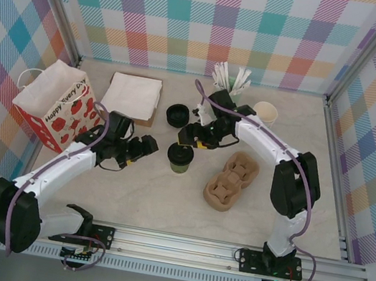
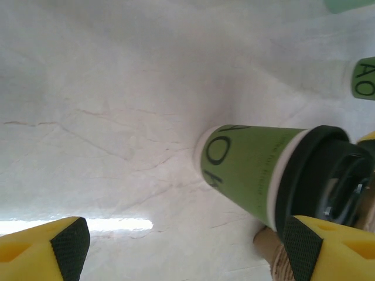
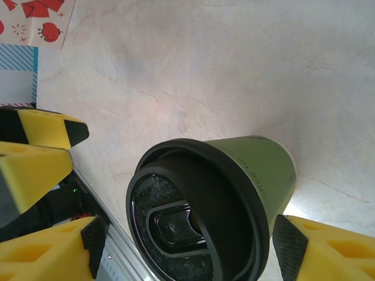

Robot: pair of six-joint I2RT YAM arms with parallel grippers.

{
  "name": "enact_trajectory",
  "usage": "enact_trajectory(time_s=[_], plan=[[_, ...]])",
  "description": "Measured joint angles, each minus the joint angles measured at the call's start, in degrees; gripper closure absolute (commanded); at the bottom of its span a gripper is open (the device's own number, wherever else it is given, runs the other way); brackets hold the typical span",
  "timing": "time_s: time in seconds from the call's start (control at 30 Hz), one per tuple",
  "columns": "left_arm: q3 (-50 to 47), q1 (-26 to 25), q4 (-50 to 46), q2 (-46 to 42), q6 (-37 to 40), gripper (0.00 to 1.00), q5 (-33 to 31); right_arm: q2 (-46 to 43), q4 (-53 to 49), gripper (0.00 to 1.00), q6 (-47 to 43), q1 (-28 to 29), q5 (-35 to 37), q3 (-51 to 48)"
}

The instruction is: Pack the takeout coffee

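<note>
Yellow fingers (image 3: 53,257) tipped with black pads are cut off by the lower edge of the right wrist view. The right gripper (image 3: 192,249) is held apart astride the cup (image 3: 258,167). A strip of table (image 3: 246,64) is seen between the pad at the frame's left and the lid (image 3: 176,225), while contact at the other pad cannot be made out. In the left wrist view the left gripper (image 2: 187,249) is likewise spread wide with nothing between its pads. The cup (image 2: 246,170) is seen just ahead of it, beside one finger (image 2: 328,252), and whether they touch cannot be told. A lettered green object (image 2: 364,77) is cropped by the frame edge and cannot be identified. From above, the left arm is stretched low and forward, its gripper (image 1: 149,147) just beside the cup (image 1: 180,157). The right arm is folded back across the table, its gripper (image 1: 192,140) pitched down just behind the cup. The cup is stood upright on the table between both grippers. It is made of green paper with dark lettering and a white rim band, and is capped by a round, glossy black lid with a sunken centre. The table is pale and thinly veined. A brown moulded carrier (image 1: 230,181) is set near the cup, on the far side from the left gripper.
</note>
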Motion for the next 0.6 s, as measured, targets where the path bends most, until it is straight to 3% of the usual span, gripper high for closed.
enact_trajectory(time_s=[0.6], plan=[[-0.5,1.2,-0.4,-0.4,-0.3,0.11,2.9,-3.1,2.2,0.24,1.1,2.3,-7.0,-8.9]])
